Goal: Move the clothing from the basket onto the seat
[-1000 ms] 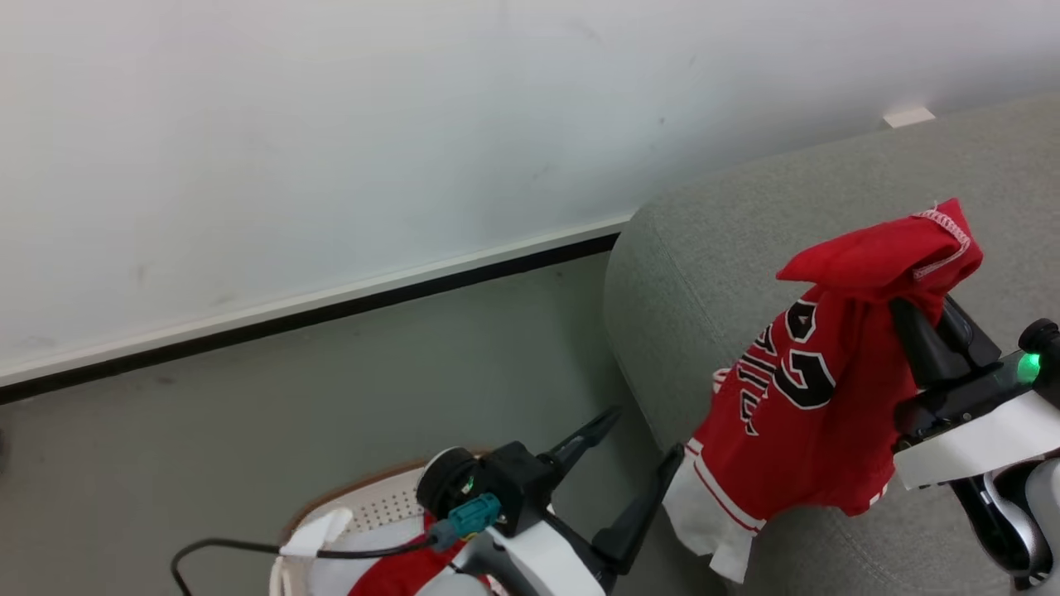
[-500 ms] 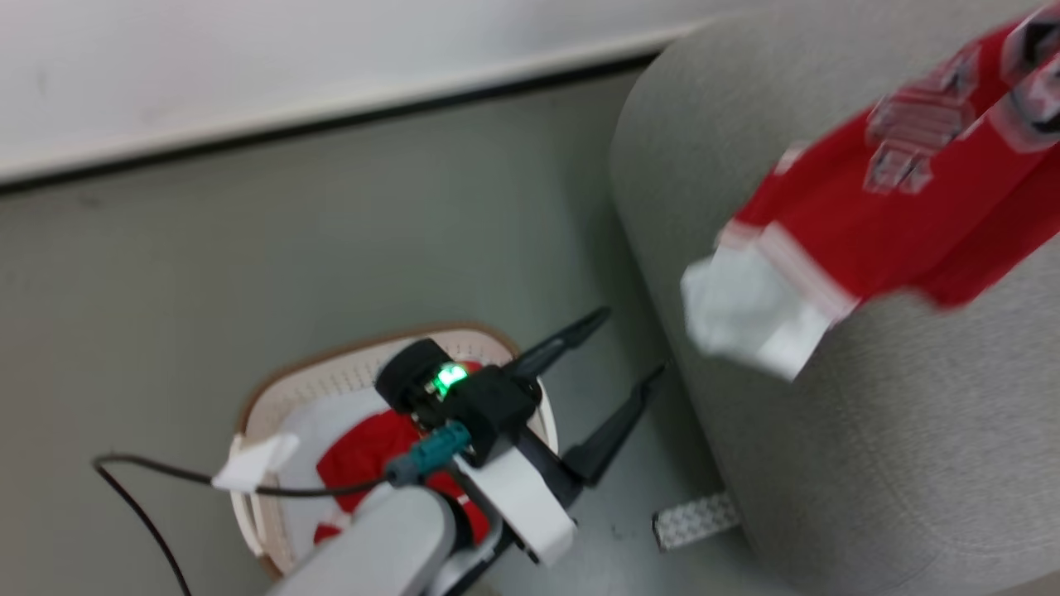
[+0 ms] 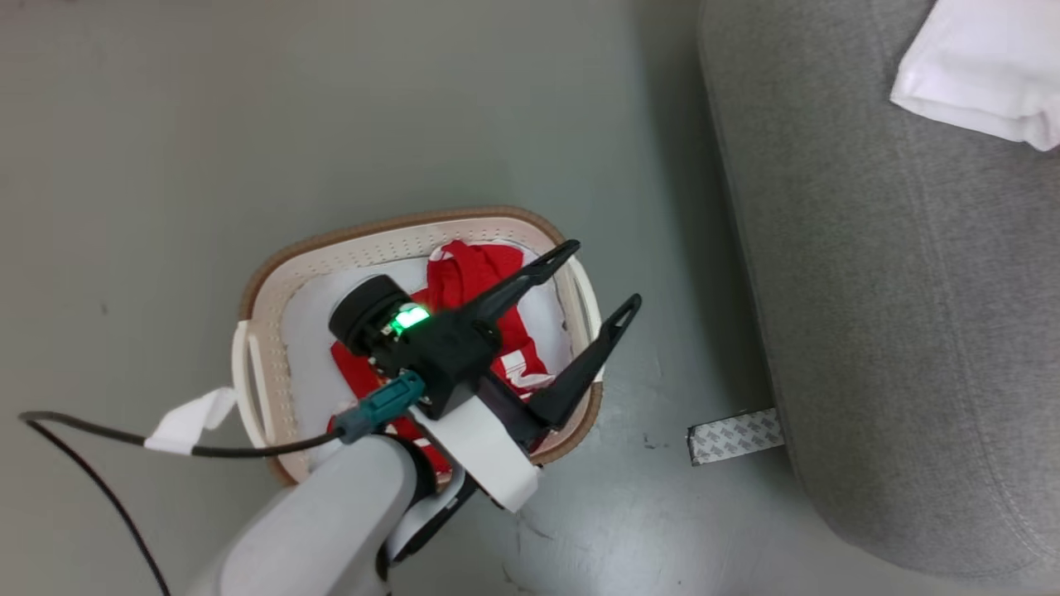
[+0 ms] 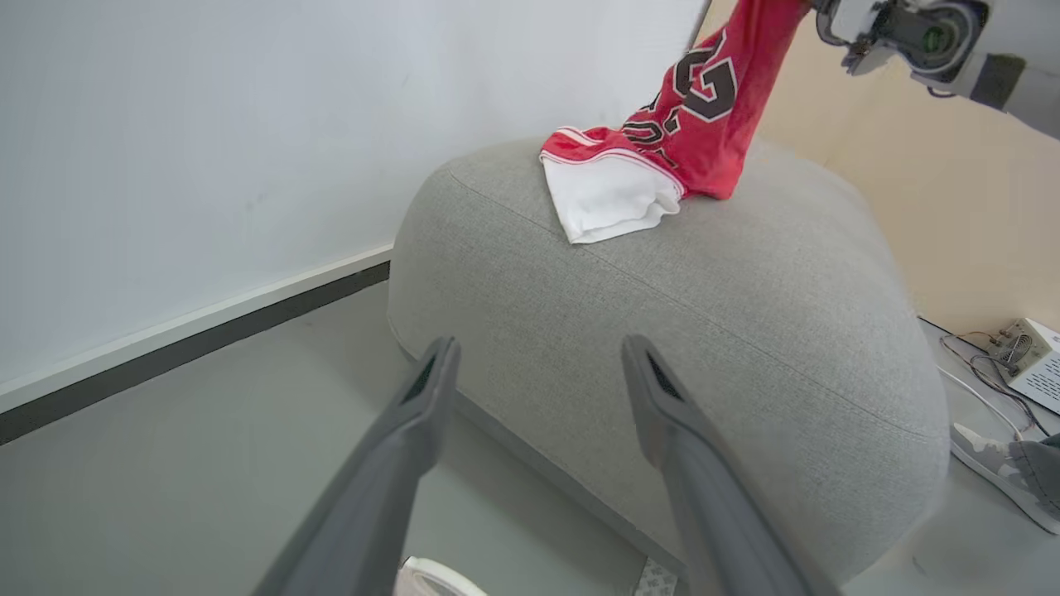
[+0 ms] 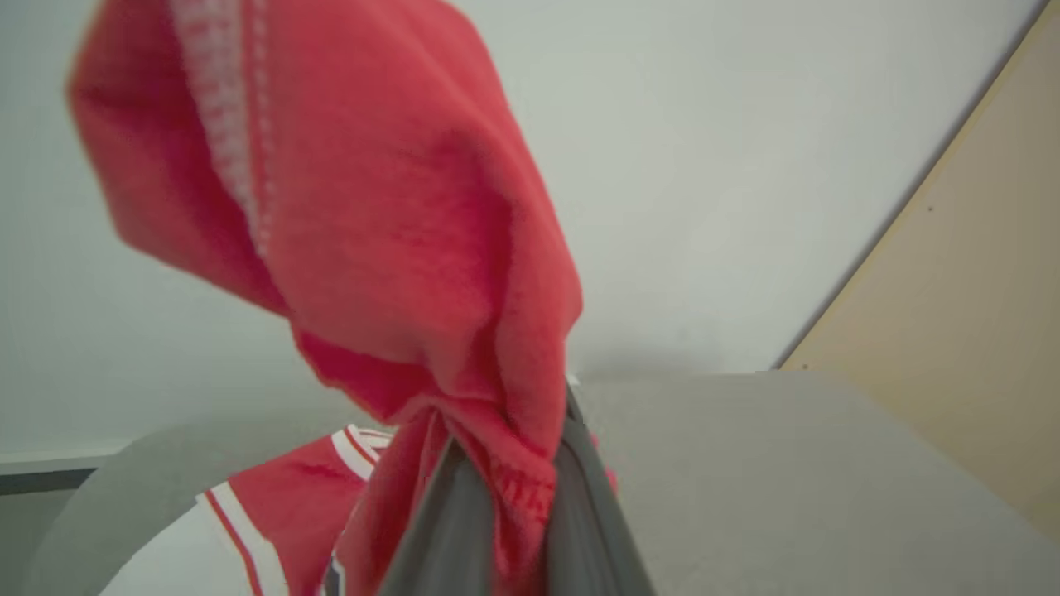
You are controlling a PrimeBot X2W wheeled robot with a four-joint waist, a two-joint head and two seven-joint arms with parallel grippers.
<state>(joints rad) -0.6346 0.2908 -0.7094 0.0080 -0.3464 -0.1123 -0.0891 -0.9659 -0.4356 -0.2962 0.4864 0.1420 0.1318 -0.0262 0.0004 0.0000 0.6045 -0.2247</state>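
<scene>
The white perforated basket [image 3: 373, 240] stands on the floor left of the grey seat [image 3: 894, 290]. Red clothing [image 3: 468, 277] with white stripes lies in it on something white. My left gripper [image 3: 603, 275] hovers open above the basket's right side, nothing between its fingers [image 4: 414, 414], which point toward the seat [image 4: 704, 314]. My right gripper [image 5: 512, 430] is shut on a bunched fold of the red jersey [image 5: 397, 207]. The jersey [image 4: 704, 124] hangs from it over the seat's far end. Its white sleeve [image 4: 609, 199] rests on the cushion [image 3: 969, 74].
A strip of patterned tape [image 3: 735, 436] lies on the floor at the seat's base. A black cable [image 3: 83, 430] trails off my left arm. The wall's dark baseboard [image 4: 166, 348] runs behind. A shoe [image 4: 1002, 463] and a small white box [image 4: 1035, 364] sit beyond the seat.
The head camera has tilted down, so the basket is now central and most of the jersey is out of that view. Left gripper still open, right still shut on the jersey.
</scene>
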